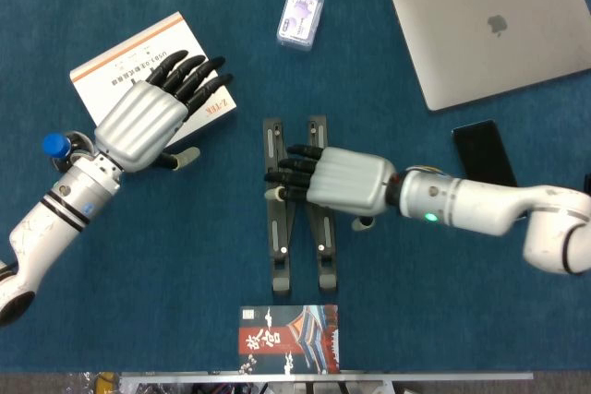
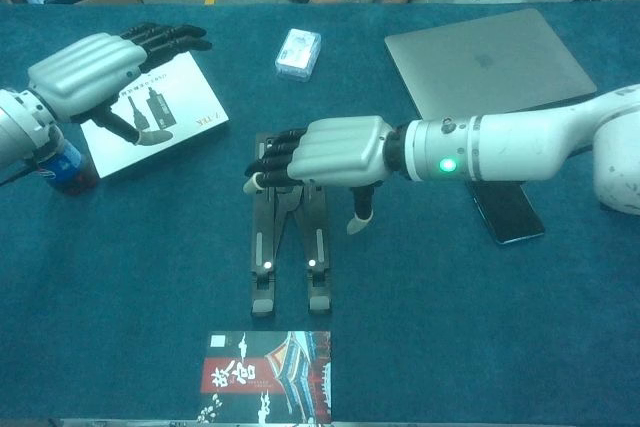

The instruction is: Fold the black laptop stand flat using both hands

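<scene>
Far left, my left hand [image 1: 148, 117] hovers with its fingers straight and spread, holding nothing, over the white product box [image 1: 125, 71] printed with a cable picture. A blue-capped bottle [image 1: 55, 146] shows just beside my left wrist.

At the middle of the blue table [image 1: 185, 265], the black laptop stand [image 1: 297, 246] lies low on the cloth, its 2 long arms close together, nearly parallel and angled slightly toward each other at the far end. My right hand [image 1: 337, 178] lies palm down across the stand's middle, fingers pointing left; I cannot tell whether they actually press on it or close around anything.

A small clear packet [image 1: 301, 16] sits beyond the stand, a printed booklet [image 1: 288, 340] at the near edge.

Right of that sit a closed silver laptop [image 1: 494, 25] and a dark phone [image 1: 482, 149] by my right forearm.
</scene>
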